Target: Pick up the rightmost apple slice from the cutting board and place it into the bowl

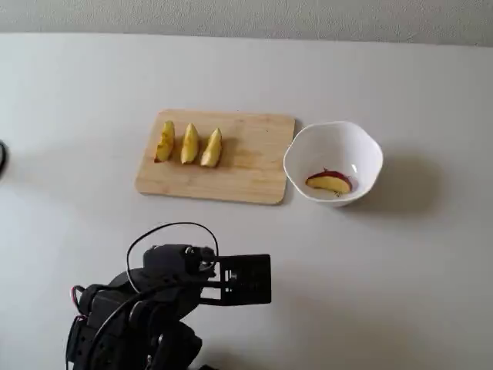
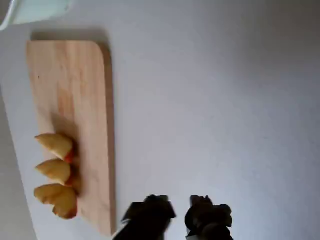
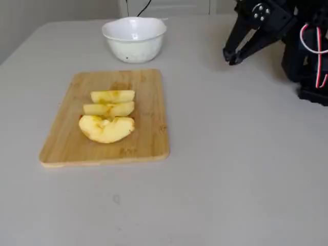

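Observation:
The apple slice [image 1: 330, 183], yellow with a dark red skin edge, lies inside the white bowl [image 1: 370, 150], just right of the cutting board [image 1: 254, 162] in a fixed view. In another fixed view the bowl [image 3: 134, 38] hides the slice. The board also shows in the wrist view [image 2: 70, 75] and in the other fixed view [image 3: 146, 87]. My gripper [image 3: 230, 57] hangs over bare table, far from board and bowl, its jaws apart and empty. Its fingertips [image 2: 150, 215] show at the bottom of the wrist view.
Three slimmer yellow wedges [image 1: 189, 144] lie side by side on the board's left half; they also show in the wrist view [image 2: 55, 170] and the other fixed view [image 3: 107, 115]. The folded arm [image 1: 154, 308] sits at the table's near edge. A bowl edge [image 2: 35, 10] shows top left.

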Motion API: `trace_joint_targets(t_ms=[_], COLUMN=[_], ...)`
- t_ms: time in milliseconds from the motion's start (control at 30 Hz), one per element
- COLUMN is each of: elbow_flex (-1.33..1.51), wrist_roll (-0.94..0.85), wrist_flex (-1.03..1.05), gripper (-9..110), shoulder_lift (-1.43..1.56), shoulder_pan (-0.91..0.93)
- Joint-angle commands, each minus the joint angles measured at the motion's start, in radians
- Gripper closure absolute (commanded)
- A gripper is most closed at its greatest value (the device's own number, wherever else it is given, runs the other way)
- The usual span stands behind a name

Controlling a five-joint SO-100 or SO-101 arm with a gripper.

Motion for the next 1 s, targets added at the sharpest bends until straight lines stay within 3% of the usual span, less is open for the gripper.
trace_joint_targets(t_ms=[0, 700, 733, 800, 967], elbow_flex=[0.031, 0.031, 0.031, 0.031, 0.031], wrist_roll=[0.008, -0.008, -0.008, -0.009, -0.008], wrist_flex=[0.0, 0.0, 0.0, 0.0, 0.0], gripper=[87, 87, 88, 101, 101], shoulder_lift=[0.003, 0.003, 0.003, 0.003, 0.003], shoulder_pan=[0.008, -0.014, -0.015, -0.015, -0.014])
